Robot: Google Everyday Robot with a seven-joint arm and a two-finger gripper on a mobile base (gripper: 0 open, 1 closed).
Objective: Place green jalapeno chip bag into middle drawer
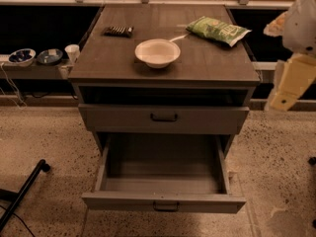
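Note:
The green jalapeno chip bag [217, 30] lies flat on the back right of the cabinet top [123, 63]. The middle drawer [163, 177] is pulled wide open low at the front, showing its pale floor and side walls, with nothing in it. My gripper [285, 94] hangs with the white and pale yellow arm at the right edge of the view. It is off the cabinet's right side, below and to the right of the bag, and touches nothing.
A white bowl [157, 52] stands mid-top and a small dark ridged bar [118, 31] lies at the back left. A grey drawer with a flat front [164, 118] sits above the open one. Bowls and a cup [72, 52] stand on a left shelf. A black leg [23, 191] lies on the floor.

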